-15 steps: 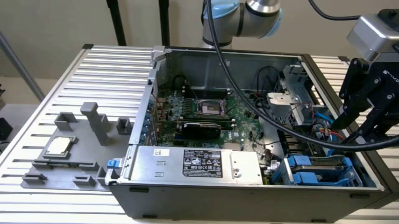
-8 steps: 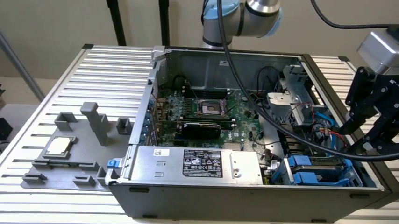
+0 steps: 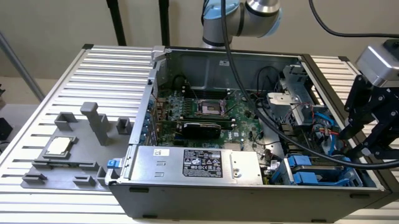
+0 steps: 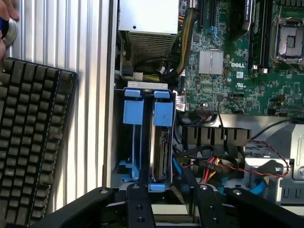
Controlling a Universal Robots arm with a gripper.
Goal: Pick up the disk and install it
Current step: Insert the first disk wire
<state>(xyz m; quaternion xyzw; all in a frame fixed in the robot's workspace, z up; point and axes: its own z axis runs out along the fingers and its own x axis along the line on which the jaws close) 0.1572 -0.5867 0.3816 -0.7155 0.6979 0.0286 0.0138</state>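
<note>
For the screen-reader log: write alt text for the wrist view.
The gripper, jaws open, points at the drive bay of an open computer case, where the disk stands on edge in its blue bracket beside a second blue bracket. A green motherboard lies beyond; a black keyboard rests on the slatted table outside the case.

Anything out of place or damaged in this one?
Nothing damaged or spilled. The disk stands straight in its bay beside a second blue bracket. The thick black cable hanging across the exterior view is the robot's own.
</note>
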